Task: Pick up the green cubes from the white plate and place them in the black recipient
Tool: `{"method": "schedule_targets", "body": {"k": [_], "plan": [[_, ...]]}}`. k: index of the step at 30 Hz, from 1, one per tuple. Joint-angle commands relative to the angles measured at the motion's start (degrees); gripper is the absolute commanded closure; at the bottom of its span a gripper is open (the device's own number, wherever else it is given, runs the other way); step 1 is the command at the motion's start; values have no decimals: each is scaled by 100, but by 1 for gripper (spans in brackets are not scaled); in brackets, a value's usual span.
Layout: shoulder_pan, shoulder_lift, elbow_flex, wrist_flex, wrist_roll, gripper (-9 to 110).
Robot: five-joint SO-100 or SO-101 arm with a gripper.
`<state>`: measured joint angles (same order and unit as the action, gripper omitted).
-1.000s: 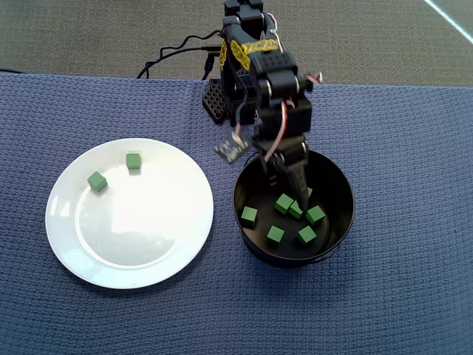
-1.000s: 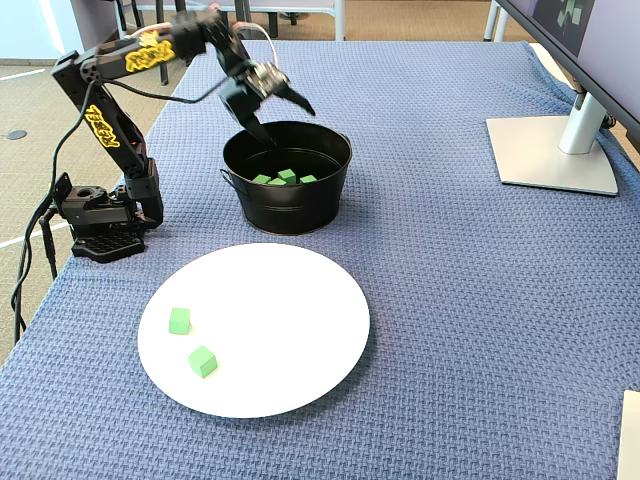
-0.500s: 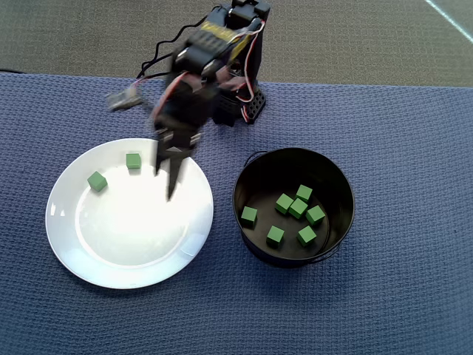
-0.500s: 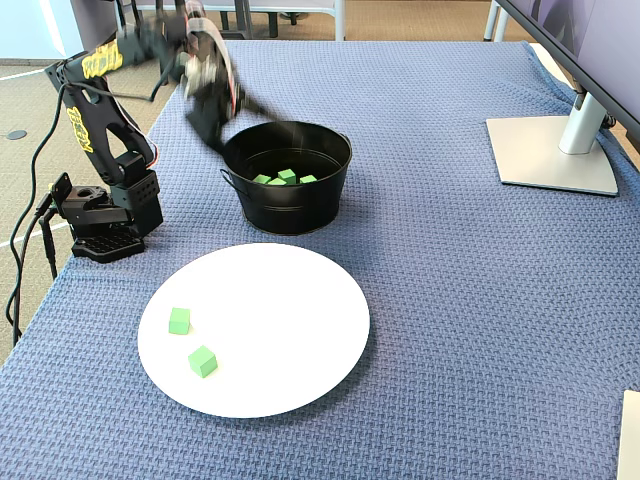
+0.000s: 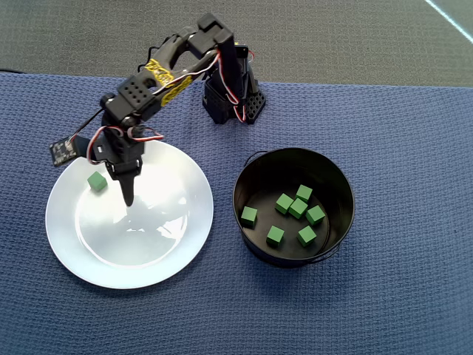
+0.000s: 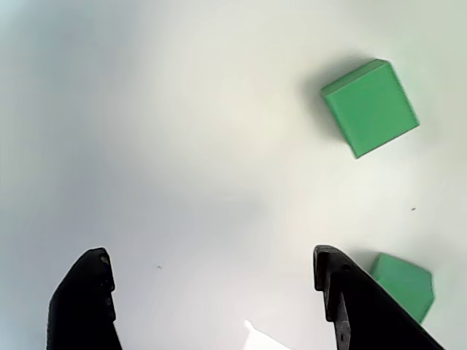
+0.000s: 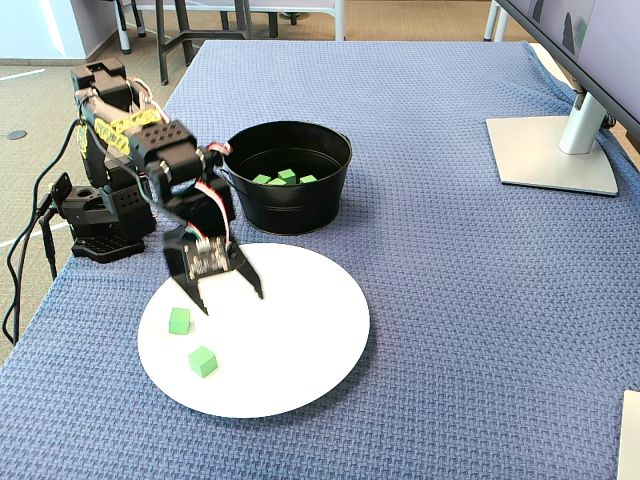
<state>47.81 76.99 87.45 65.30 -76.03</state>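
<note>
The gripper (image 7: 229,300) hangs over the plate (image 7: 300,370) with its jaws spread wide and nothing between them. In the wrist view its two dark fingertips (image 6: 84,292) frame bare glossy white. Two cubes lie on the plate close by. One (image 6: 370,107) sits ahead of the gripper and off to the right in the wrist view. The other (image 6: 403,283) is just outside the right fingertip, partly hidden behind it. In the fixed view these two cubes (image 7: 179,320) lie just below and left of the open jaws, apart from each other. From overhead only one of them (image 5: 97,181) shows, just left of the gripper (image 5: 127,194); the arm covers the other.

To the right of the gripper in the overhead view stands the tin (image 5: 336,181), close beside the plate, holding seven cubes (image 5: 275,236) on its floor.

Everything rests on a blue waffle-weave cloth (image 7: 450,300) that covers the table. A monitor stand (image 7: 552,150) sits on the far right of it. Beyond the cloth is grey carpet (image 5: 74,37), with chair legs (image 7: 180,30) in the background.
</note>
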Motion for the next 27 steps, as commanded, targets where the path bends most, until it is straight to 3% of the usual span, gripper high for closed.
{"method": "schedule_targets", "body": {"k": [1,17,27], "plan": [[343,-97,-650,255,-1521,73],[773,-896,-1274,-158,-4078,73],[598,-1011,-1310,-18,-4597,72]]}}
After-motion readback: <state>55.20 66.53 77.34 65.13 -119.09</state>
